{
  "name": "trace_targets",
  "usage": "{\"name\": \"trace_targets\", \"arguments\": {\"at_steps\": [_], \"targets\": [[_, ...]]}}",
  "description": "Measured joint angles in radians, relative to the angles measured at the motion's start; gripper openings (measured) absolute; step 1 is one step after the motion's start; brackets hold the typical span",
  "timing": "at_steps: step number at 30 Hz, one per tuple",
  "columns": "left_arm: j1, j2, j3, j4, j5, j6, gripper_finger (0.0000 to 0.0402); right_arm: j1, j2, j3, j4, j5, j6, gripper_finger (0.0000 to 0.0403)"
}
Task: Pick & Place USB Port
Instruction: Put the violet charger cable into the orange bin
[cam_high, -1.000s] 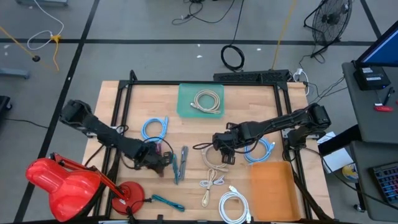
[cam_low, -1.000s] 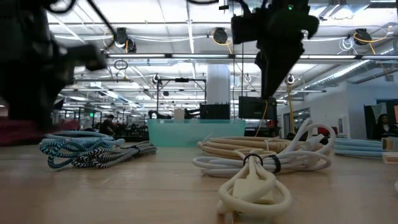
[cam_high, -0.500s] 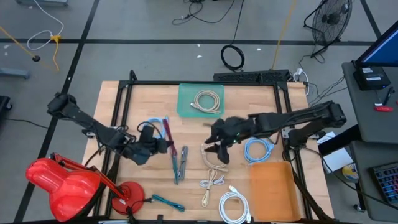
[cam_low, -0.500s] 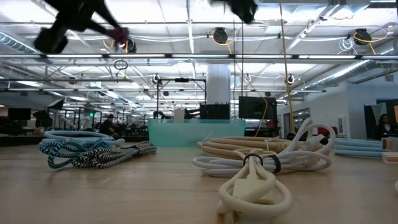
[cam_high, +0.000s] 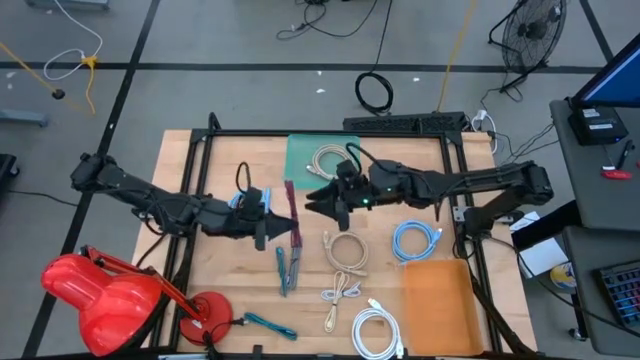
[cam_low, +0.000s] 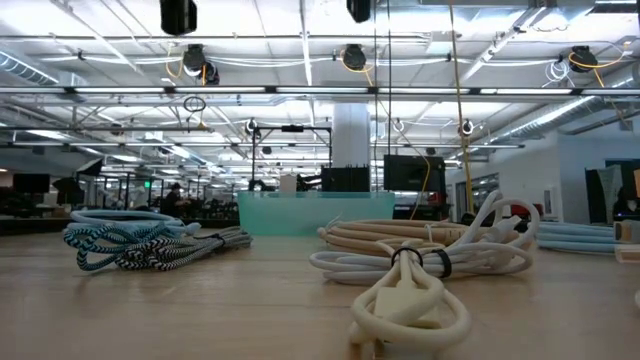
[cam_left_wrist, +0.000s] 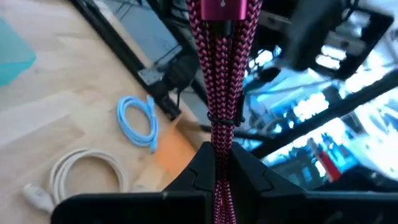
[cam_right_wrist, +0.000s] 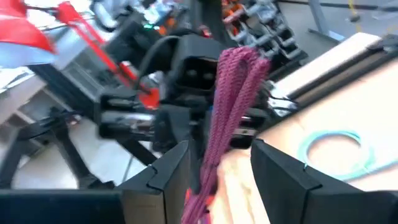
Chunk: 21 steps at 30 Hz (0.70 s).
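Over the bench (cam_high: 200, 160) middle, our left pincer (cam_high: 272, 229) pinches the magenta braided cable (cam_high: 291, 212) near its middle, lifted, its long axis running nearly front-to-back. Our right pincer (cam_high: 322, 200) stands part open just right of it. Behind, the teal tray (cam_high: 297, 160) holds a beige coil (cam_high: 333, 160); the orange tray (cam_high: 438, 300) sits right.

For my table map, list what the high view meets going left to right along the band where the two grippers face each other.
left gripper → magenta cable → right gripper → light blue cable coil
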Motion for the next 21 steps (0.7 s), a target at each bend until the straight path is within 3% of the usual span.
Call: {"name": "trace_targets", "arguments": {"at_steps": [7, 21], "targets": [[0.069, 0.001, -0.002, 0.0, 0.14, 0.028, 0.0018, 0.001, 0.03, 0.0, 0.057, 0.002, 0.039, 0.0164], [0.132, 0.001, -0.002, 0.067, 0.233, 0.054, 0.0018, 0.0, 0.044, -0.001, 0.041, 0.101, 0.071, 0.022]]}}
